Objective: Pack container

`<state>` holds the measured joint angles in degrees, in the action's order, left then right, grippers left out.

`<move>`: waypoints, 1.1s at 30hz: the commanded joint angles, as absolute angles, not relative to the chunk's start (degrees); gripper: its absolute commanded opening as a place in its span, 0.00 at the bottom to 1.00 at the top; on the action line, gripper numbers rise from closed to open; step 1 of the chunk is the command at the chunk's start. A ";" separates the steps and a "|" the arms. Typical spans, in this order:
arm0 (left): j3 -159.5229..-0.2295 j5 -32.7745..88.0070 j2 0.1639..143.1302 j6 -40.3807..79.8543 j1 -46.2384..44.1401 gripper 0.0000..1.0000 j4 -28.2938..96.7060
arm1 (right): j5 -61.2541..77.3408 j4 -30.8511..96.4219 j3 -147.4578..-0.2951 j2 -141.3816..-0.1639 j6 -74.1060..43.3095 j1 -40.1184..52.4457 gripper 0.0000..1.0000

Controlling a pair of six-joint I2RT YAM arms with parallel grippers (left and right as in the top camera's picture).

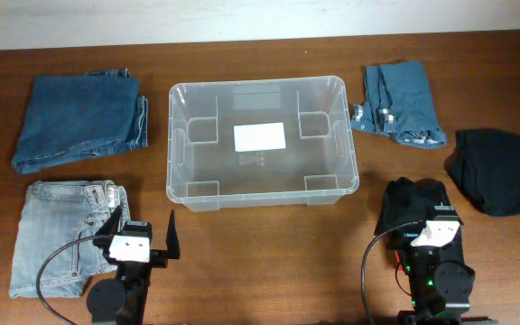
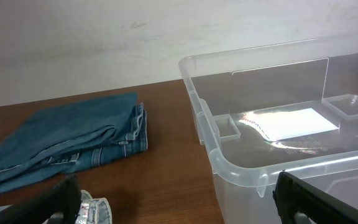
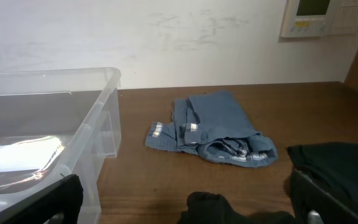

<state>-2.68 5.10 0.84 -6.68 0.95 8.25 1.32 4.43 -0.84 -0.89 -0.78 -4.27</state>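
The clear plastic container (image 1: 177, 144) stands empty at the table's middle, with a white label on its bottom; it also shows in the left wrist view (image 2: 229, 162) and the right wrist view (image 3: 98, 118). My left gripper (image 1: 141, 236) is open and empty near the front edge, beside light grey jeans (image 1: 57, 235). My right gripper (image 1: 427, 233) is open and empty over a black folded garment (image 1: 409, 200), whose edge shows in the right wrist view (image 3: 216, 208).
Dark blue jeans (image 1: 79, 122) lie at the back left and show in the left wrist view (image 2: 61, 143). Blue jeans (image 1: 400, 104) lie at the back right and show in the right wrist view (image 3: 213, 127). Another black garment (image 1: 495, 171) lies at the right.
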 commanded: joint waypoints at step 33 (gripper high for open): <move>-2.28 4.69 0.34 -7.62 1.23 0.99 8.14 | 1.65 3.79 -0.32 -0.25 -0.45 -3.75 0.98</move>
<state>-2.68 5.10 0.84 -6.68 0.95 8.25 1.32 4.34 -0.84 -0.89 -0.80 -4.27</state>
